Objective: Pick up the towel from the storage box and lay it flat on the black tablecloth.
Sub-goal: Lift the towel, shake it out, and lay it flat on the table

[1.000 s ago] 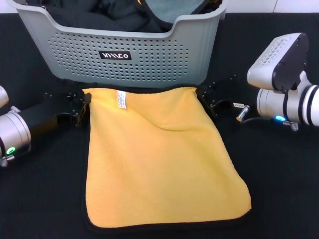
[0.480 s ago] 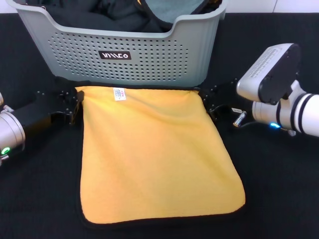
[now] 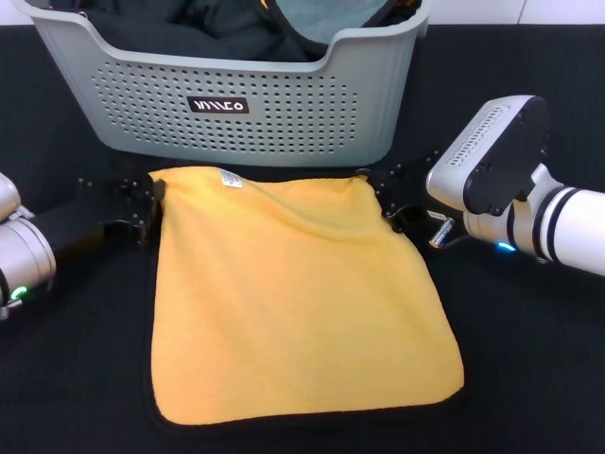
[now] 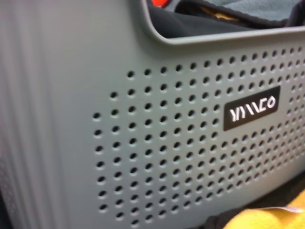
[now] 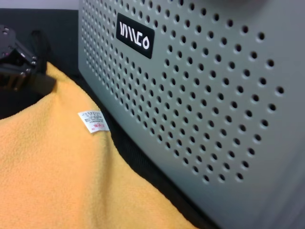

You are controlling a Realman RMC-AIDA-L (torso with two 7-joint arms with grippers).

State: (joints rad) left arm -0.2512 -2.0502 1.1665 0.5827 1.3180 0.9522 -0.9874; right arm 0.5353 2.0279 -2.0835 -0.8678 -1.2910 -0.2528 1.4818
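even, soft indoor light, no hard glare

the black tablecloth [image 3: 529, 359] swallows detail and hides shadows; the towel [image 3: 293, 303] shows faint creases near its top edge. in both wrist views the storage box [image 4: 157, 143] wall is soft and blurred where closest.

Storage box [image 3: 227, 104] top cut off at upper frame edge. Both black claws merge into the black tablecloth [image 3: 529, 359]; finger positions unreadable. Label [image 3: 230, 178] print too small.
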